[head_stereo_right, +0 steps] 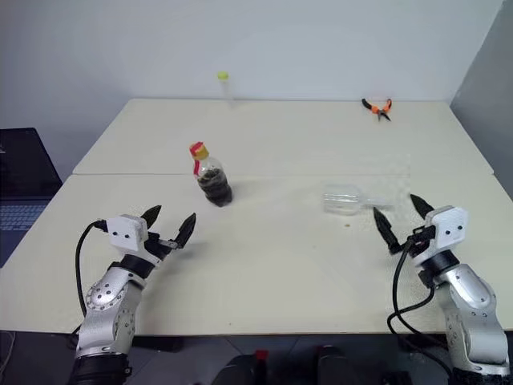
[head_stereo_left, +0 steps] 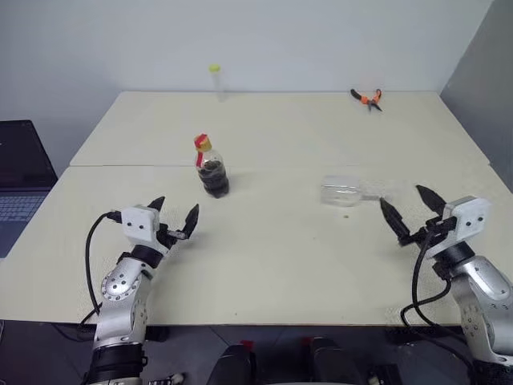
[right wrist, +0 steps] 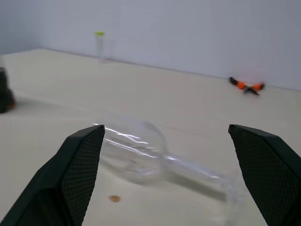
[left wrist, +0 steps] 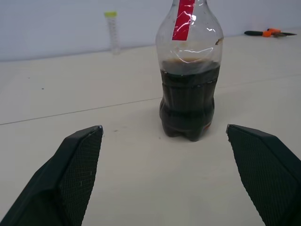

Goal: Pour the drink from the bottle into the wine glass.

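Two tools, left tool (head_stereo_left: pixel 175 215) and right tool (head_stereo_left: pixel 409 207), both spread; one upright bottle (head_stereo_left: pixel 212 168); one toppled wine glass (head_stereo_left: pixel 346 192).

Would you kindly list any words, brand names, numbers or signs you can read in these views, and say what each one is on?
No text can be read in any view.
bottle: its red label strip shows no legible print.
slim tube: faint marks down its side, too small to read.
laptop: key legends too small to read.
pliers: no markings visible.
wine glass: lying on its side, unmarked.
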`<state>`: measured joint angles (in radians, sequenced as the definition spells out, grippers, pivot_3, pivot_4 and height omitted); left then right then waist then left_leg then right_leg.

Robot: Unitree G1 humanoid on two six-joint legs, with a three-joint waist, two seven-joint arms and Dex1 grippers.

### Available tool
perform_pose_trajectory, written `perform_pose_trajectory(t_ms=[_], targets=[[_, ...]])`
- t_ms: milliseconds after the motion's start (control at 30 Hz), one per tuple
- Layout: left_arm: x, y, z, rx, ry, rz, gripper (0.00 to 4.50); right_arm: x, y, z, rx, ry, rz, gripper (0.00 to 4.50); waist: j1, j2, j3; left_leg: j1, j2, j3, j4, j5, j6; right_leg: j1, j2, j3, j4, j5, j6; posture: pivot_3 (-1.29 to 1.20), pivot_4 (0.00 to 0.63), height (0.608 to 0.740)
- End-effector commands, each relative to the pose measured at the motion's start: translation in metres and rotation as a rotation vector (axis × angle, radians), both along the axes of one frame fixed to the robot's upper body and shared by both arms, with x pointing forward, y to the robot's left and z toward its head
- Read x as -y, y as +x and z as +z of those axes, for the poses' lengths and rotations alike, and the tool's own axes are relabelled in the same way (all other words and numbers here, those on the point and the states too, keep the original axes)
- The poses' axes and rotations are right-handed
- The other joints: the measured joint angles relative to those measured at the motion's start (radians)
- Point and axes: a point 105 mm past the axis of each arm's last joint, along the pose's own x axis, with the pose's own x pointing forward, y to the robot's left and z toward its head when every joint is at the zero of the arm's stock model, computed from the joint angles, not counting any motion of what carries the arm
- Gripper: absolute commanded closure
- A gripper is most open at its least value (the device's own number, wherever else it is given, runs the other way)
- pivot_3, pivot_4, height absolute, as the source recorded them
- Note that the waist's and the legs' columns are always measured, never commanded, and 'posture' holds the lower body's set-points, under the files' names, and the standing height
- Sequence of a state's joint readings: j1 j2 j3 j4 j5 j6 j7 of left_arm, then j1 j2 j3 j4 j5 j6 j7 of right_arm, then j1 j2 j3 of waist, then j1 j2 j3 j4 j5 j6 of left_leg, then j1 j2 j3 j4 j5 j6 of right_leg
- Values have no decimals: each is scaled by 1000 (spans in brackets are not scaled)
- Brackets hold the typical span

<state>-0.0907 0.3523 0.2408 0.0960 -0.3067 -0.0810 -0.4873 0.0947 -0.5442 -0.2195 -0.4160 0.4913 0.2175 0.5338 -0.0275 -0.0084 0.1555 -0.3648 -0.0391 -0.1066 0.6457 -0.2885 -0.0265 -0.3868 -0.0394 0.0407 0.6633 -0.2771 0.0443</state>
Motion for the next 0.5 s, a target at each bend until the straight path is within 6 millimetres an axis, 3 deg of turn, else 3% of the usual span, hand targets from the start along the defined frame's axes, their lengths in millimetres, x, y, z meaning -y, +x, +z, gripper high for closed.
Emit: perform_pose_trajectory(t_ms=[33,133,500], targets=[[-4,8,10,22,23,4,49,-42,-23,14,-24,-70,266,0,0,-2,1,0,0,0,0,0,0,0,0,0,0,0,0,0,150,740],[0,18,11,10,43,-15,49,-59,-29,16,-50,-108,366,0,1,-7,4,0,0,-2,0,0,0,1,0,-2,0,0,0,0,150,740],[13,56,2,-80,103,-63,49,-72,-18,22,-18,-124,397,0,4,-10,6,-1,-1,-2,0,0,0,0,0,-3,0,0,0,0,150,740]])
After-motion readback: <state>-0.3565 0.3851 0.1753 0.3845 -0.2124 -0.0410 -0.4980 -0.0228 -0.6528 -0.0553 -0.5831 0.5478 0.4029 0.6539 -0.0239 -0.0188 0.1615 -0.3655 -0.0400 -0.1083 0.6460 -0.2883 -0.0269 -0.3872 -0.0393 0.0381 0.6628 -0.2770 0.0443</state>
